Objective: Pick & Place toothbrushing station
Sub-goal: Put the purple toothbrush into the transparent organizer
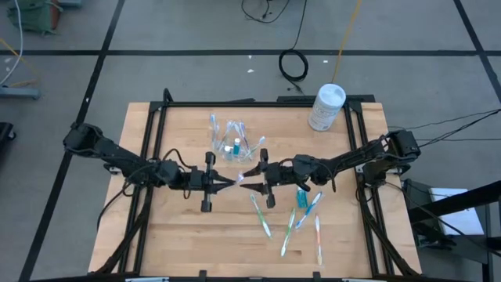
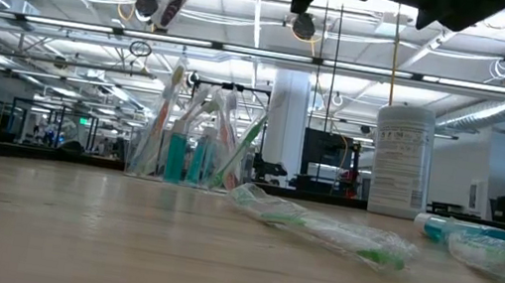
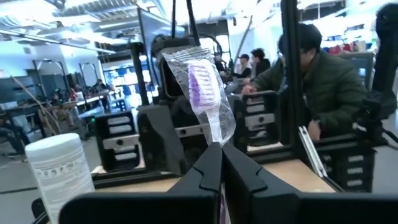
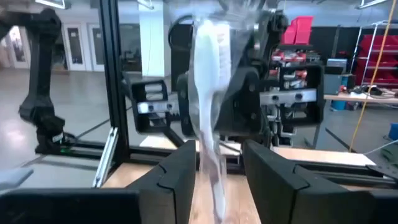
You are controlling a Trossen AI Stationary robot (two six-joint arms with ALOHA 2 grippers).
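The clear cup (image 1: 235, 144) stands on the table's far middle with several wrapped toothbrushes and a blue tube upright in it; it also shows in the low view (image 2: 194, 143). My two grippers meet tip to tip just in front of it, above the table. My left gripper (image 1: 233, 181) is shut on a wrapped toothbrush (image 3: 204, 87), whose purple-and-white head rises above the fingers. My right gripper (image 4: 216, 163) is open, one finger on each side of the same toothbrush (image 4: 207, 93). Whether those fingers touch the toothbrush, I cannot tell. My left gripper pinches the toothbrush's wrapped handle (image 3: 217, 140), below the head, between its two fingers. The fingers come nearly level from the table's left and lie across the toothbrush. It stands about upright, head up, lifted clear of the table.
Several wrapped toothbrushes (image 1: 262, 216) and a blue tube (image 1: 300, 197) lie loose on the table's near right. The same loose toothbrushes (image 2: 325, 229) show in the low view. A white canister (image 1: 327, 106) stands at the far right corner. People are beyond the table's right edge.
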